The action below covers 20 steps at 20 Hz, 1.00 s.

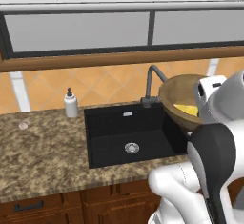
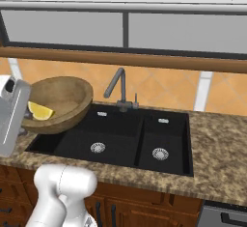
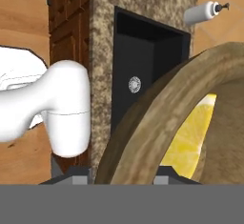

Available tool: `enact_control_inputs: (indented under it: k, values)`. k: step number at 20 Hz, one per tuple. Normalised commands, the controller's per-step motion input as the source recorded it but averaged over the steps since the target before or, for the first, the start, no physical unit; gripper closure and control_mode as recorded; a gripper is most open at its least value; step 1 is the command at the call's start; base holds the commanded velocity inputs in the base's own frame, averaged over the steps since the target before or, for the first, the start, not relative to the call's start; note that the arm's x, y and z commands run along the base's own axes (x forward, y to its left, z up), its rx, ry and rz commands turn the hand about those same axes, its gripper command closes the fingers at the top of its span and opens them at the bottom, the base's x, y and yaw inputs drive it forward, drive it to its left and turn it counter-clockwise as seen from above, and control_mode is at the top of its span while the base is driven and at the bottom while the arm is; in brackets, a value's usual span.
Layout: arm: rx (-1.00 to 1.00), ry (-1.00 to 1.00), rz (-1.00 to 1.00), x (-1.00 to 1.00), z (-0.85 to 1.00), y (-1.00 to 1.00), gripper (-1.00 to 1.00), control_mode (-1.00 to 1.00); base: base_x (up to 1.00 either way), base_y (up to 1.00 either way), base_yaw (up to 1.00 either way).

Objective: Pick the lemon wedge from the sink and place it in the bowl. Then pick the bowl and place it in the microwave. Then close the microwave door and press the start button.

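Bowl [image 2: 60,103]: lifted clear of the counter [image 2: 217,144], hanging over the left end of the sink [image 2: 125,141], tipped so the lighter inside faces partly sideways.
Lemon wedge [image 2: 39,111]: already inside the bowl, lying low against the wall nearest the hand; also seen bright yellow past the rim in the hand view.
Gripper [image 3: 125,173]: clamped on the bowl's rim, one finger tip showing on each side of the wall at the bottom of the hand view.
Step, as judged: first part done; bowl in carriage toward the microwave, still to be set inside, door and start button untouched.
Handling, as judged: stiff, wooden-looking, thick-walled, no give under the fingers; rim pinch the natural hold, though a one-sided grip leaves weight hanging off to one side and invites swinging.
Risk, as judged: loose, light wedge liable to slide or drop out if the tilt grows; levelling worth doing before moving on.
Nearby: faucet [image 2: 117,88] just beside the bowl's far edge; soap bottle [image 1: 71,104] at the counter's back edge, well apart.
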Motion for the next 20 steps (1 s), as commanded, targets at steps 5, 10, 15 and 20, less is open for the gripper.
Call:
enact_control_inputs:
  k: [5, 10, 15, 20]
  values:
    - [0.01, 0.0, 0.02, 0.0, 0.0, 0.0, 1.0, 1.0, -0.04, 0.03, 0.01]
    - [0.0, 0.0, 0.0, 0.0, 0.0, 0.0, 1.0, 1.0, -0.63, -0.03, -0.17]
    - [0.0, 0.0, 0.0, 0.0, 0.0, 0.0, 1.0, 1.0, -0.57, 0.0, -0.74]
    - [0.0, 0.0, 0.0, 0.0, 0.0, 0.0, 1.0, 1.0, -0.21, 0.06, -0.94]
